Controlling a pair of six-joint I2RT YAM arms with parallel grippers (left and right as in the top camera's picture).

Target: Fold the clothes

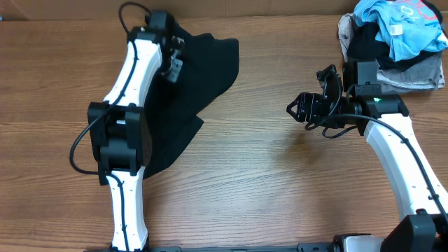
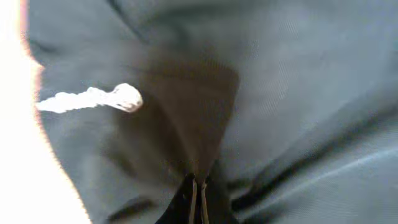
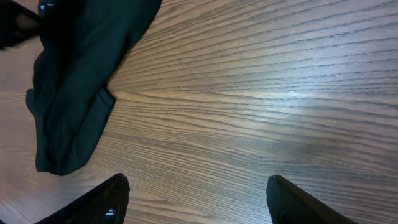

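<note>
The black garment (image 1: 203, 77) lies crumpled on the left half of the wooden table and partly under my left arm. My left gripper (image 1: 170, 61) is at its far edge. In the left wrist view the fingers (image 2: 199, 194) are pressed together on a pinch of the black fabric (image 2: 292, 81), with the white cord (image 2: 93, 99) to their left. My right gripper (image 1: 302, 108) is open and empty over bare wood, well to the right of the garment. In the right wrist view its jaws (image 3: 198, 185) stand wide apart, and the garment (image 3: 74, 93) lies at the upper left.
A pile of other clothes sits at the far right corner: a light blue shirt (image 1: 400, 24) on top and a grey folded garment (image 1: 418, 73) beneath. Bare wooden table (image 1: 280, 182) lies between the arms. My left arm's black cable (image 1: 82, 140) loops beside it.
</note>
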